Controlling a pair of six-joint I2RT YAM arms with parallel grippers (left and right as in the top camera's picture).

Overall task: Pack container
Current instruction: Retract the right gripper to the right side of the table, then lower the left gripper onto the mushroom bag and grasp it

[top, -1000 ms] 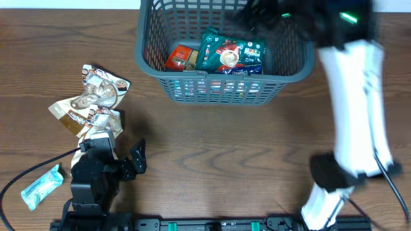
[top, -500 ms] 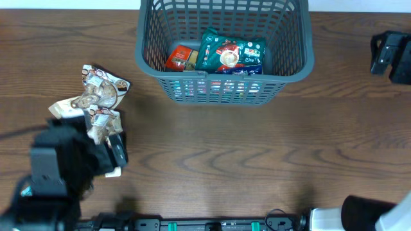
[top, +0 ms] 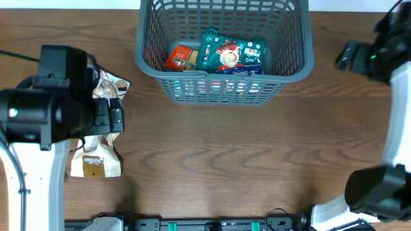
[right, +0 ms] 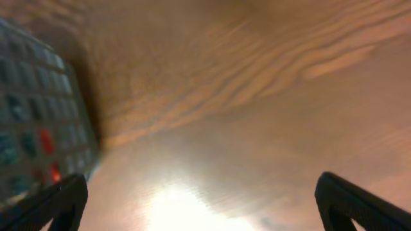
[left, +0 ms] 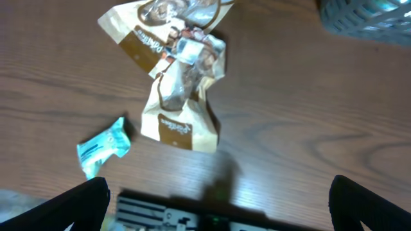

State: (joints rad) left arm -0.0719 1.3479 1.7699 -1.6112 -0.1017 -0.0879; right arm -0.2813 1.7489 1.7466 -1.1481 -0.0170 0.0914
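Note:
The container [top: 288, 64], a dark grey lattice basket, stands at the table's far middle. It holds a green packet [top: 228, 51], a red packet [top: 181, 58] and a blue one [top: 249, 69]. Left of it lie brown snack packets [left: 183, 106] [top: 96, 160] and a small teal packet [left: 103, 146]. My left gripper [left: 218, 208] hangs open high above them, holding nothing, and my left arm [top: 45, 115] hides part of the pile from overhead. My right gripper [right: 209, 205] is open and empty to the right of the basket [right: 29, 122], over bare wood [top: 357, 55].
The brown wooden table [top: 257, 160] carries everything. A black rail [left: 192, 215] runs along its front edge. My right arm's white link and base [top: 385, 192] stand at the front right corner.
My left arm has risen and swung away from the front edge to hang over the packets. My right arm left the basket, went right, and now sits just right of it. Both grippers stayed open.

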